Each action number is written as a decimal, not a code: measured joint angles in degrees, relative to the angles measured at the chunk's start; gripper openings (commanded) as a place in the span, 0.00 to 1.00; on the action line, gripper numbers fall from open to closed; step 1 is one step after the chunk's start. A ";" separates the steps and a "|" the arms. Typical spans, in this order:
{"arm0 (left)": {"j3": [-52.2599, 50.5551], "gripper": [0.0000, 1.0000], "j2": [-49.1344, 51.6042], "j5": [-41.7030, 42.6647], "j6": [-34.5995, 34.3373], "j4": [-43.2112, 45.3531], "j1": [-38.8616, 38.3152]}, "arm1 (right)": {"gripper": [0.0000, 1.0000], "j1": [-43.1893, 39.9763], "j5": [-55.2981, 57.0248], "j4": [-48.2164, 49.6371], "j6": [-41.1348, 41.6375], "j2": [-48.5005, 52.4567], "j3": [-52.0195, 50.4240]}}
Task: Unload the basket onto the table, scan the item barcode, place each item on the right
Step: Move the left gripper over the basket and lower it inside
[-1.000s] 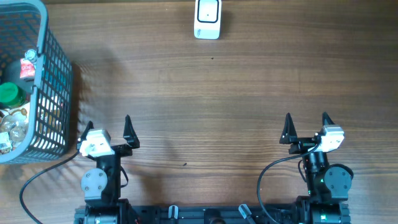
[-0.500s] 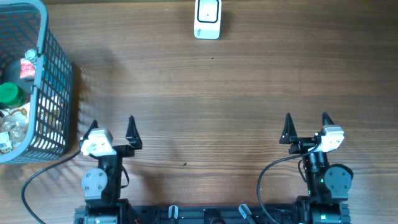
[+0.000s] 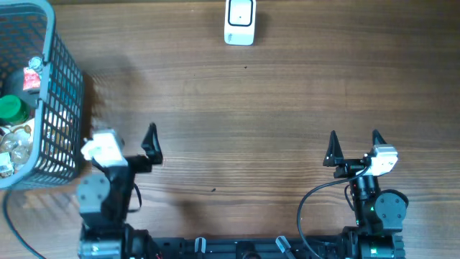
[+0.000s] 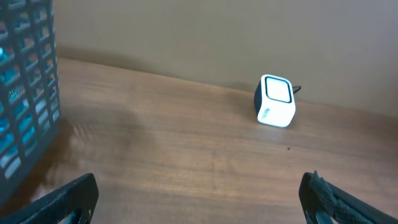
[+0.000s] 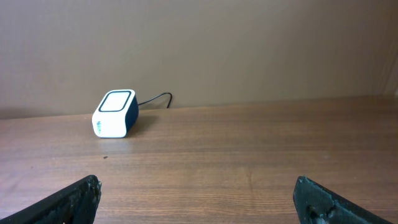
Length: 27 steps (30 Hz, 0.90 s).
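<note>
The white barcode scanner point(image 3: 239, 21) stands at the table's far edge, also seen in the left wrist view point(image 4: 275, 101) and the right wrist view point(image 5: 115, 113). Items lie in the grey basket point(image 3: 61, 86) at the left: a green-capped one point(image 3: 10, 108), a red-labelled one point(image 3: 31, 76) and a clear one point(image 3: 14, 147). No barcode shows. My left gripper point(image 3: 123, 137) is open and holds nothing, just right of the basket's near corner; in its wrist view the basket wall point(image 4: 28, 93) fills the left edge. My right gripper point(image 3: 353, 140) is open over bare wood at the near right.
The wooden table point(image 3: 244, 122) stretches between the arms and the scanner. A black cable point(image 5: 155, 98) runs from the scanner's back toward the wall. A loose cable point(image 3: 313, 198) loops by the right arm's base.
My left arm has swung left toward the basket and its wrist has turned. The right arm, the scanner and the basket's contents have not moved.
</note>
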 measured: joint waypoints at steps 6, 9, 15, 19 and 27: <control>20.61 1.00 16.65 2.91 -1.75 -10.29 0.00 | 1.00 0.00 0.02 0.02 0.00 0.04 0.00; 30.10 1.00 22.69 7.17 -2.58 -18.51 0.00 | 1.00 0.00 0.02 0.00 0.02 0.04 0.00; 32.92 1.00 27.56 13.20 -2.75 -26.99 0.00 | 1.00 0.00 0.02 0.00 0.02 0.07 0.00; 34.75 1.00 29.86 14.60 -2.80 -30.45 0.00 | 1.00 0.00 0.02 0.00 0.00 0.04 0.00; 60.33 1.00 40.59 15.65 -2.73 -44.72 4.37 | 1.00 0.00 0.02 0.00 0.00 0.07 0.00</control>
